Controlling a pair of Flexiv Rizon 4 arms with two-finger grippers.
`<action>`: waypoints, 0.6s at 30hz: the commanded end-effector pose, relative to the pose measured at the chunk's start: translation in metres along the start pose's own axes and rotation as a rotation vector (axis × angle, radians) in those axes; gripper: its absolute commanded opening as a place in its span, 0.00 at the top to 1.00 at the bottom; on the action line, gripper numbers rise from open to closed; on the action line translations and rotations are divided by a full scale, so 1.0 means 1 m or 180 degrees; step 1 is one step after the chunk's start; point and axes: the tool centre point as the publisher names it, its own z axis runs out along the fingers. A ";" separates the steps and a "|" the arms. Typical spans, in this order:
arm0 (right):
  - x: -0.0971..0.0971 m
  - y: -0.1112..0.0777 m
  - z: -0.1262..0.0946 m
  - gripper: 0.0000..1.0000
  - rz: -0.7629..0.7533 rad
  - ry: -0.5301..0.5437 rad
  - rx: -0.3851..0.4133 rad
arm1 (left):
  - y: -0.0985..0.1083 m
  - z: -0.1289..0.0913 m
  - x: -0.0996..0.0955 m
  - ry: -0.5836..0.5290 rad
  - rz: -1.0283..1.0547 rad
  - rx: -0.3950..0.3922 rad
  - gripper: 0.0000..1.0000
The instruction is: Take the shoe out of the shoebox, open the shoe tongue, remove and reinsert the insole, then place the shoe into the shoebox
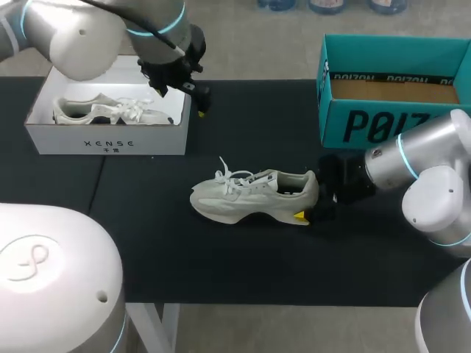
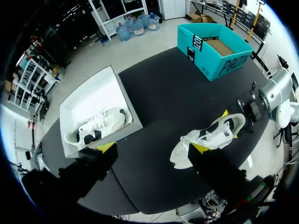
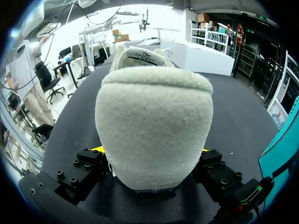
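Fleecy grey heel fabric of the shoe (image 3: pixel 154 116) fills the right tool (image 3: pixel 151 150), clenched on it from both sides, low on the matte black bench (image 1: pixel 147 250). Pinning the heel steady should let the left tool (image 2: pixel 153 148), spread wide above, peel the soft tongue (image 3: pixel 140 57) forward. Beyond stand the rigid white shoebox (image 1: pixel 107 140) and the teal shoebox (image 1: pixel 383 121).

The left arm (image 1: pixel 88 33) comes in from the far left corner with its wrist bent downward. Its gripper (image 2: pixel 154 151) hangs in the air, the two yellow-tipped fingers spread wide apart. The right arm (image 1: pixel 430 173) reaches in low and level from the right side. Its gripper (image 3: pixel 150 150) clamps the heel of a shoe (image 1: pixel 254 195), one finger pressed against each side.
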 end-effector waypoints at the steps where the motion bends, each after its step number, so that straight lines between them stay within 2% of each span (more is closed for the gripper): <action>1: 0.000 -0.001 0.005 1.00 0.0003 -0.0004 0.0004 | 0.016 -0.002 0.009 -0.0510 -0.0724 0.0092 0.00; 10: 0.000 -0.001 0.005 1.00 0.0003 -0.0004 0.0004 | 0.016 -0.002 0.009 -0.0510 -0.0724 0.0092 0.00; 12: 0.000 -0.001 0.005 1.00 0.0003 -0.0004 0.0004 | 0.030 0.001 0.018 -0.0634 -0.1033 0.0057 0.00; 13: 0.000 -0.001 0.005 1.00 0.0003 -0.0004 0.0004 | 0.037 0.004 0.023 -0.0535 -0.1365 0.0040 0.00; 14: 0.000 -0.001 0.005 1.00 0.0003 -0.0004 0.0004 | 0.041 0.006 0.032 -0.0740 -0.1380 -0.0087 0.00; 18: 0.000 -0.001 0.005 1.00 0.0003 -0.0004 0.0004 | 0.046 0.015 0.058 -0.0666 -0.1719 -0.0227 0.00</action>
